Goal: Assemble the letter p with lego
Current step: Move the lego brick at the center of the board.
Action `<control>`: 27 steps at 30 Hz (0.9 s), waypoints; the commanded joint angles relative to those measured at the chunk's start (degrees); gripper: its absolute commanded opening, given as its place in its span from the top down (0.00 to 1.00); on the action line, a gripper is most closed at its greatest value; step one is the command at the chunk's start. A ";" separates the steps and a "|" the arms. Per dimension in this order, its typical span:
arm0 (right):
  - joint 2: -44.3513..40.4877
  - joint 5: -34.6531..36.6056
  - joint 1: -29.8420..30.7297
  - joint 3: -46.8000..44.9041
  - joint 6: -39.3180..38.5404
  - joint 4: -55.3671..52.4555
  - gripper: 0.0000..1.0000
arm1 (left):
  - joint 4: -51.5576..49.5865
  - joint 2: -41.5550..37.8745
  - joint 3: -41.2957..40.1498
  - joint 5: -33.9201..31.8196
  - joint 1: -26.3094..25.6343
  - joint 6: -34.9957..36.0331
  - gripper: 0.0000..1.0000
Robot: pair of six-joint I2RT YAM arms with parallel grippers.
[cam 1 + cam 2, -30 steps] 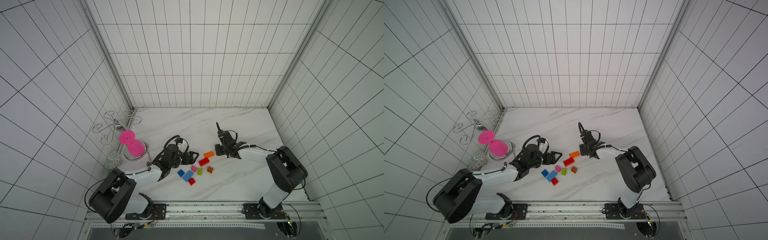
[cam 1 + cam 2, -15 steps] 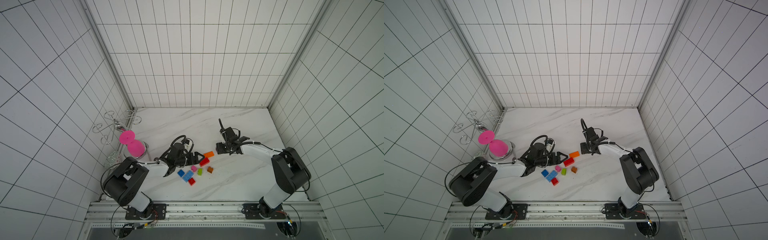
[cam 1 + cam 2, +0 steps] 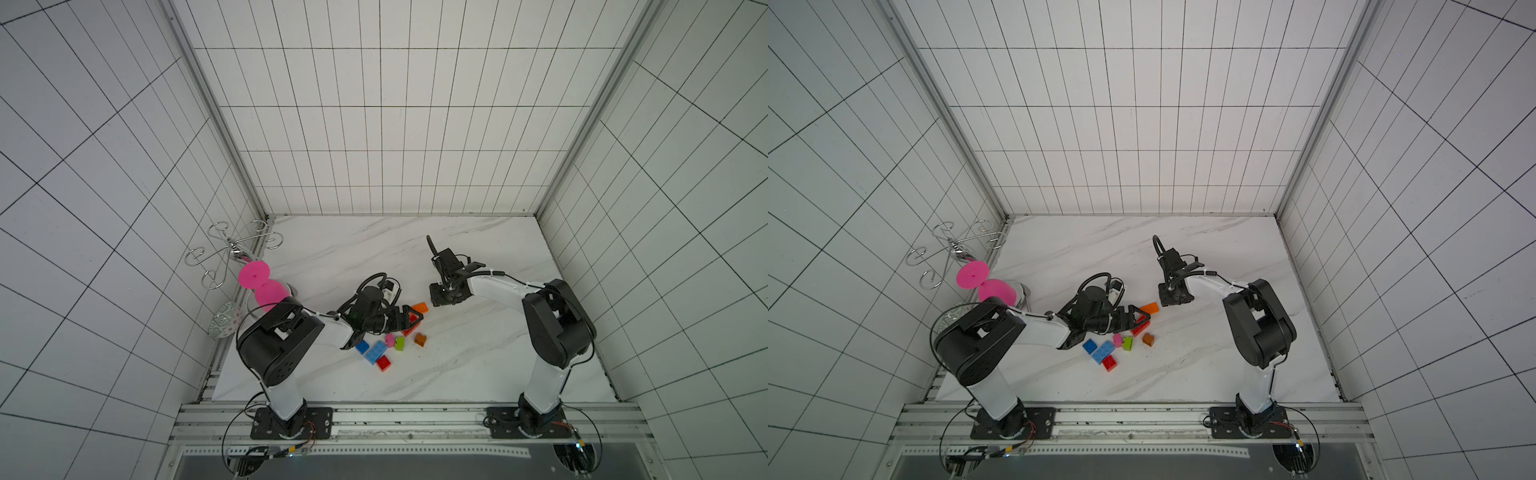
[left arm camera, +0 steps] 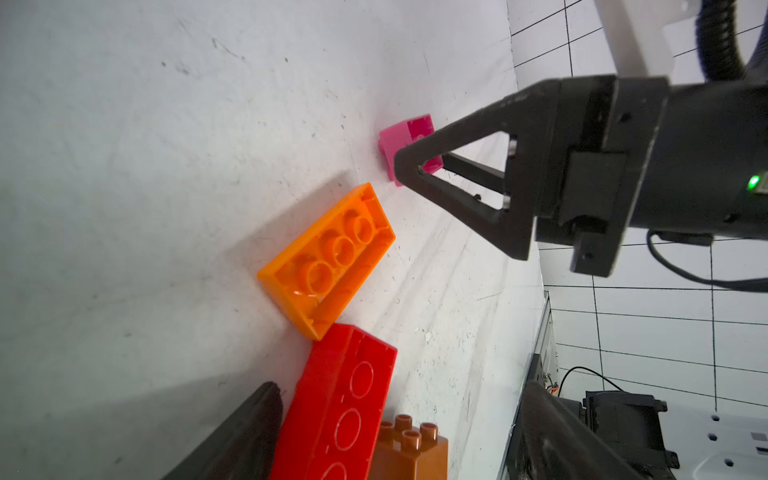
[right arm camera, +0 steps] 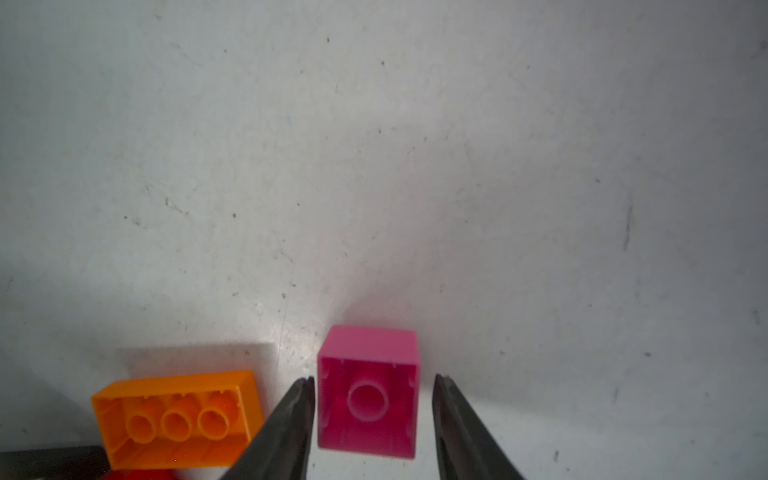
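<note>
A magenta lego brick lies upside down, hollow underside showing, between the fingers of my open right gripper; one fingertip nearly touches it, the other stands clear. In both top views that gripper points down and hides this brick. Beside it lies an orange brick, upside down. My left gripper is open and low over the table, its fingers either side of a long red brick and a brown brick.
Loose lego lies in front of the left gripper: pink, lime, blue, light blue and another red brick. A big pink hourglass-shaped thing and a wire rack stand at the left wall.
My left gripper has reached right, up to the red brick. My right gripper has come down beside the orange brick and its jaws have narrowed around the magenta brick.
</note>
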 commanded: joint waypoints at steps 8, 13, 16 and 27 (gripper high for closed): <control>2.04 4.98 -0.84 4.19 0.85 -4.46 0.72 | 2.39 4.64 3.82 0.17 -0.26 -0.30 0.13; -1.48 5.86 -2.21 2.14 1.75 -4.58 0.75 | 2.57 5.68 4.99 0.37 -0.41 0.06 0.13; -3.99 5.77 -3.15 0.61 2.02 -4.66 0.76 | 2.51 6.56 6.13 0.37 -0.67 0.19 0.13; -13.24 3.77 -5.23 -5.04 2.29 -5.01 0.76 | 0.98 11.35 15.00 0.13 -2.79 1.43 0.13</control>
